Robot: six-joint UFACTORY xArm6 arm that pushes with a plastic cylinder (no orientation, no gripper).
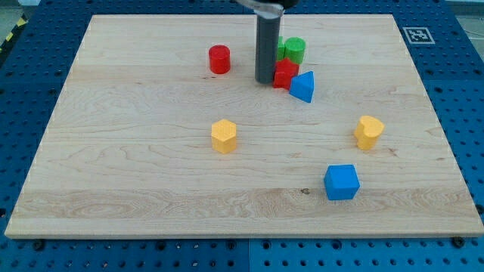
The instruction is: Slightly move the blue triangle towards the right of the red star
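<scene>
- From my remote seat I can read no words, brand names or numbers anywhere in the camera view.
- The only sign I see is a small black-and-white square fiducial marker (417,35), lying on the blue surface just outside the pale wooden board (151,166), beside its corner toward the view's top right; its pattern is too small for me to decode.
- The coloured blocks show no markings I can make out.

Premises present as a robotics laboratory: a pale wooden bench (151,174) rests on a blue perforated mounting surface (469,113), with a printed fiducial marker (415,34) fixed beside the board's top right corner.
</scene>
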